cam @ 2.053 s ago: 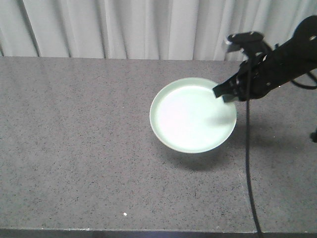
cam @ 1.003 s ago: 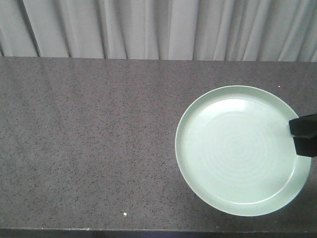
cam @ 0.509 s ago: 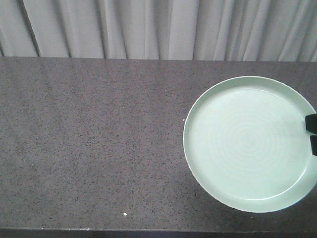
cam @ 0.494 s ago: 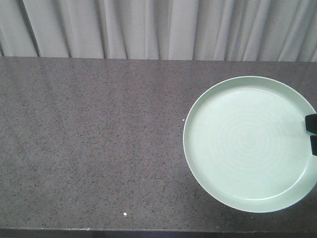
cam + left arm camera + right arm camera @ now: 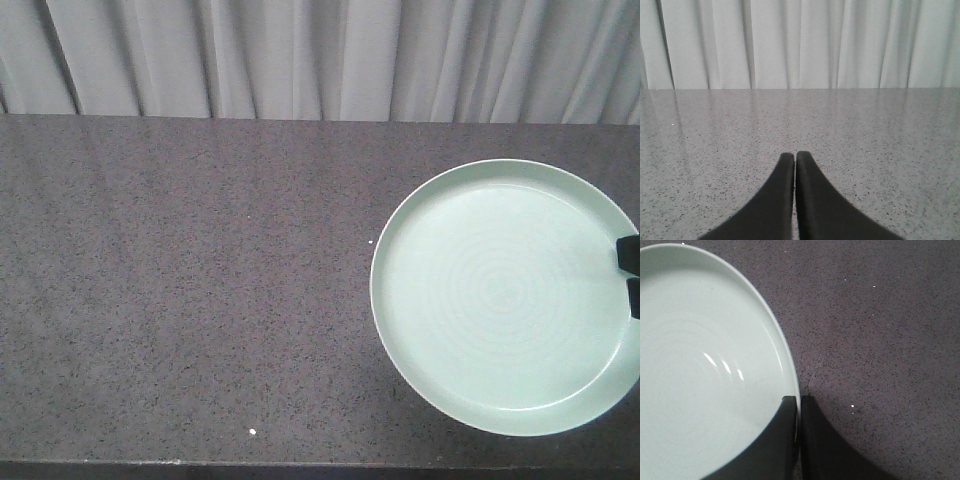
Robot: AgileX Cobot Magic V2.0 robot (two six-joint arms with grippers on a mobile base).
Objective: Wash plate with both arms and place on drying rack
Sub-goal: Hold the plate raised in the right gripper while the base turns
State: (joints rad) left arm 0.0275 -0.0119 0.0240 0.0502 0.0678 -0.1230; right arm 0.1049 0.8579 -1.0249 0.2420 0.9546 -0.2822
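The pale mint-green plate (image 5: 500,296) hangs above the speckled grey counter at the right of the front view. It also fills the left of the right wrist view (image 5: 705,370). My right gripper (image 5: 799,402) is shut on the plate's right rim, one finger inside the rim and one outside; its tips show at the right edge of the front view (image 5: 629,270). My left gripper (image 5: 795,157) is shut and empty, low over bare counter, facing the curtain. The drying rack is out of view.
The speckled grey counter (image 5: 180,290) spans the front view, with a pale pleated curtain (image 5: 300,55) behind its far edge. The counter's front edge runs along the bottom of the view.
The plate came higher above the counter and much closer to the camera, moving right. In the last half second it sank slightly. The right arm has gone out of view except for its tips.
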